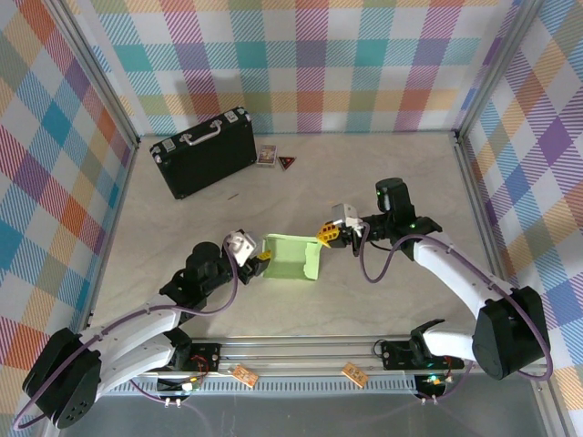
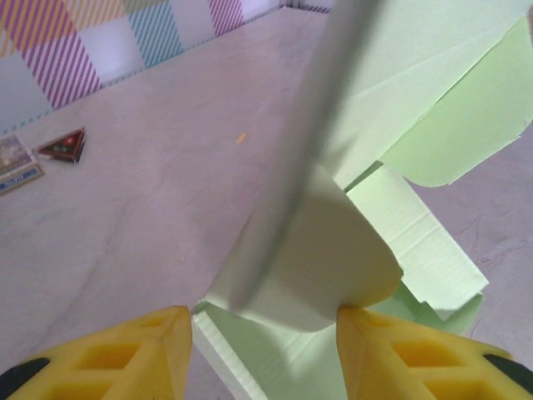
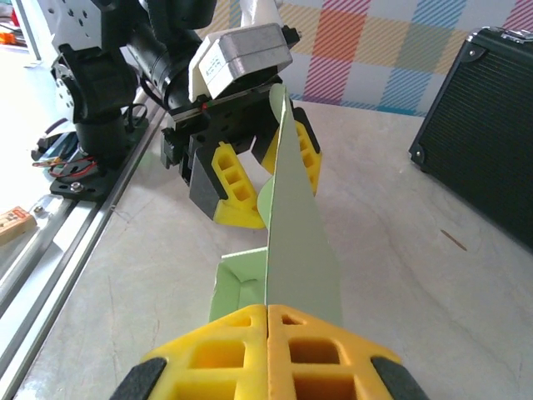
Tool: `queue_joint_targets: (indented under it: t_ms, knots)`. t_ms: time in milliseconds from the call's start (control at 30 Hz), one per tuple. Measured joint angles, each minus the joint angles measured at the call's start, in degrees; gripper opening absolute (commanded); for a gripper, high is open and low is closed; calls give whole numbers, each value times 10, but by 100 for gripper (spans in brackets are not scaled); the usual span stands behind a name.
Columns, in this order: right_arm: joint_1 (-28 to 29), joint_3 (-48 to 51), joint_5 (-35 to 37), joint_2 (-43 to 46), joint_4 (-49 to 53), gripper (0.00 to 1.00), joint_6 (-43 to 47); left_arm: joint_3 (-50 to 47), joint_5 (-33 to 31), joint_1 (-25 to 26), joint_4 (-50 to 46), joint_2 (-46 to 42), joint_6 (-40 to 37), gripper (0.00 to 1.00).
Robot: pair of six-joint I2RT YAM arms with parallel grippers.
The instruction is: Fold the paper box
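The paper box (image 1: 291, 258) is pale green card, partly folded, lying mid-table between the two arms. My right gripper (image 1: 325, 235) is shut on one of its panels; in the right wrist view that panel (image 3: 304, 242) stands upright and edge-on, running straight out of the closed right gripper (image 3: 267, 312). My left gripper (image 1: 260, 262) is at the box's left end. In the left wrist view its yellow fingers (image 2: 125, 354) stand apart with a rounded flap (image 2: 333, 267) between them. The right finger touches the flap's edge; the left one sits just beside the box's corner.
A black hard briefcase (image 1: 202, 151) lies at the back left. Next to it are a small card (image 1: 266, 156) and a dark triangular piece (image 1: 287, 163). The metal rail (image 1: 301, 350) with the arm bases runs along the near edge. Plaid walls close in three sides.
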State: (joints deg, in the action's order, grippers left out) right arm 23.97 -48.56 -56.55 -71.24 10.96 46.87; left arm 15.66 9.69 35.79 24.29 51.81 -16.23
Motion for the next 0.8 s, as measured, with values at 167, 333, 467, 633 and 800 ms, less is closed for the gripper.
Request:
queue_joint_targets:
  t_ms: [167,333,467,633,800]
  knots:
    - [-1,-12,-21,-2,25,0,18,-12,14,0,0,-35,-28,50]
    - [-1,-19,-27,-3,47,0,32,-13,13,0,1,-39,-54,50]
    - [-1,-19,-30,-4,61,0,38,-13,3,0,10,-28,-71,54]
    - [-2,-19,-36,-7,71,0,47,-13,-19,-3,26,-25,-78,56]
    - [-3,-25,-47,-9,85,0,58,-13,3,-8,35,-25,-94,56]
